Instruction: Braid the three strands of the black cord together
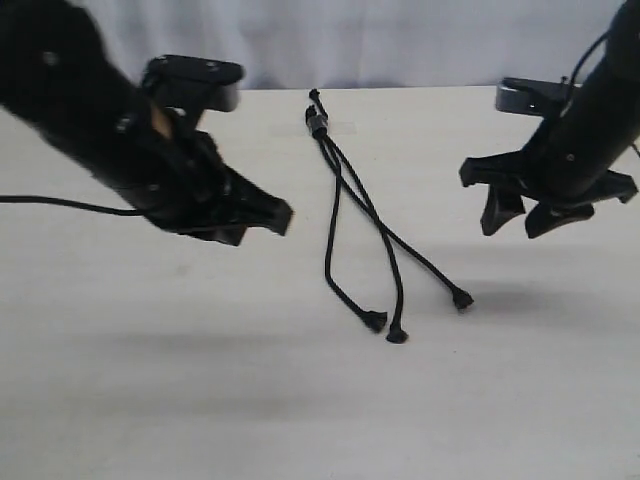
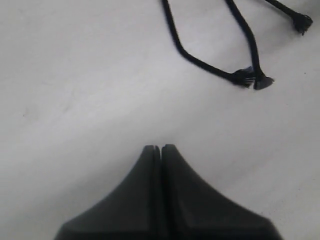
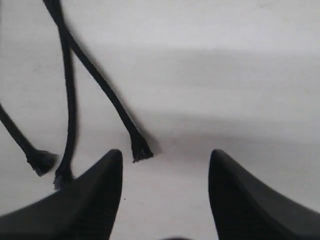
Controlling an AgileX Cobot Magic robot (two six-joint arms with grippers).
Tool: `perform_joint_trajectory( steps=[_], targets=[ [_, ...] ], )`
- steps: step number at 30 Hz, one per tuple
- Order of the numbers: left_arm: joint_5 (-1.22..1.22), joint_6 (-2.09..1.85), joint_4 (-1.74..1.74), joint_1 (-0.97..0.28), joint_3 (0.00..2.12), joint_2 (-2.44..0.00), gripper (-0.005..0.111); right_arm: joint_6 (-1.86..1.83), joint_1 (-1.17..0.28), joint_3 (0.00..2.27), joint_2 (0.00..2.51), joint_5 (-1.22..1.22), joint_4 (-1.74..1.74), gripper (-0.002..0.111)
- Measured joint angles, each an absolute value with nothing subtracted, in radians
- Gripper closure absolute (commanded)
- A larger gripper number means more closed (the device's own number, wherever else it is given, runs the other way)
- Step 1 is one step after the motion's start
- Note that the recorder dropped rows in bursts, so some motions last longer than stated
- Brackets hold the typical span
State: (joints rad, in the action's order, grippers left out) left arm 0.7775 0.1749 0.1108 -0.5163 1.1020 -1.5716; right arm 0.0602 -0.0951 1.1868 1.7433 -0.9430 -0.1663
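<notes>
A: The left claw [image 1: 279,216]?
B: Pressed shut, hovering. The right claw [image 1: 524,222] gapes open.
A: And the black cord [image 1: 334,160]?
B: On the table [image 1: 150,390] between both claws, its three strands [image 1: 328,250] loosely crossed, one frayed tip [image 3: 141,150] just ahead of the right claw.

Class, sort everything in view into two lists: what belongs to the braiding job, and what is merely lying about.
Belongs to the job: the black cord, its three strands, the left gripper (shut), the right gripper (open).
Just there: the table, a thin black cable by the left arm.
</notes>
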Motion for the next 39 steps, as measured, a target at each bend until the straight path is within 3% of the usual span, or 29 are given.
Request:
perform_joint_trajectory(
  steps=[6,15,17,20,23,27,29,30,39],
  targets=[
    [0.879,0.276,-0.015,-0.657,1.364,-1.830,0.107,0.052,-0.003,1.020,1.617,-0.878,-0.208,0.058],
    [0.986,0.286,-0.039,-0.750,1.705,-2.179,0.106,0.052,0.086,0.849,1.471,-0.821,-0.227,0.058],
    [1.014,0.286,-0.040,-0.772,1.794,-2.246,0.098,0.050,0.094,0.833,1.461,-0.804,-0.227,0.058],
    [1.045,0.286,-0.040,-0.795,1.896,-2.322,0.077,0.048,0.095,0.825,1.461,-0.785,-0.227,0.058],
    [1.050,0.286,-0.020,-0.801,1.935,-2.376,0.066,0.044,0.095,0.825,1.461,-0.776,-0.227,0.058],
    [1.048,0.286,-0.019,-0.801,1.937,-2.417,0.070,0.029,0.095,0.825,1.461,-0.776,-0.227,0.058],
    [1.045,0.286,-0.019,-0.801,1.937,-2.427,0.100,0.024,0.095,0.825,1.461,-0.776,-0.227,0.058],
    [1.045,0.286,-0.018,-0.801,1.937,-2.431,0.107,0.020,0.095,0.825,1.461,-0.776,-0.227,0.058],
    [1.157,0.219,-0.027,-0.801,2.108,-2.417,0.107,-0.008,0.095,0.825,1.461,-0.776,-0.227,0.058]
  ],
)
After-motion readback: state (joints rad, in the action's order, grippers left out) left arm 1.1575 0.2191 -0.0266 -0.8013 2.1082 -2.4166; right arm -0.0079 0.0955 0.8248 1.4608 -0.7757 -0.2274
